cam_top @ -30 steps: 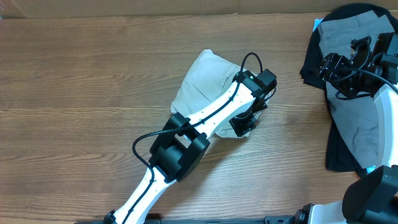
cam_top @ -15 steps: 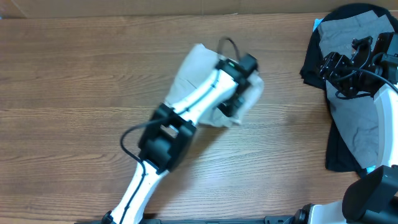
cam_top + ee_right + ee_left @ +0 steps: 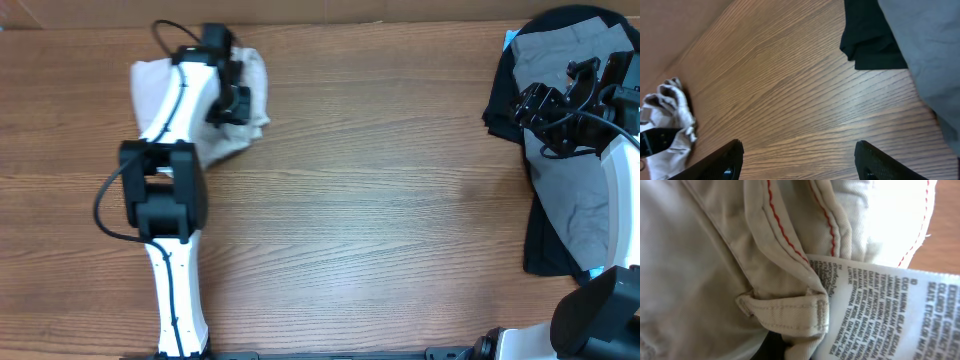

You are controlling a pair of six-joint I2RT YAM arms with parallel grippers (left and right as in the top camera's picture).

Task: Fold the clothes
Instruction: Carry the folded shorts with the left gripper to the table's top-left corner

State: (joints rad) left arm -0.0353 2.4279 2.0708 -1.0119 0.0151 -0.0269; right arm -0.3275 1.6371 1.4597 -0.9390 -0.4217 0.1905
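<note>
The shorts (image 3: pixel 255 80) lie bunched in a pale heap at about 10 o'clock on the table (image 3: pixel 400 200), close to its far edge. The left arm reaches up from 7 o'clock and lies across the heap, so beige cloth shows on both sides of it. The left claw (image 3: pixel 228 95) sits on the 3 o'clock side of the bundle. Its fingers are buried in fabric, so the grip is hard to read, but it looks closed on a fold of the shorts.

The left wrist view is filled with the garment at close range. A belt loop (image 3: pixel 785 312) sits at 6 o'clock, and two lines of red stitching (image 3: pixel 782 230) run down from 12 o'clock. A white care label (image 3: pixel 890 310) covered in small print spreads toward 4 o'clock, and a sliver of wood shows at 2 o'clock.

At 3 o'clock on the table, well apart from the beige bundle, grey shorts (image 3: pixel 575 200) rest on a black garment (image 3: pixel 545 245). The right arm hangs over the 1 o'clock end of that pile. In its wrist view the right claw (image 3: pixel 797 162) is spread wide with only bare wood between the fingertips (image 3: pixel 725 160). The black and grey cloth is at 1 o'clock there, and the beige bundle at 8 o'clock.
</note>
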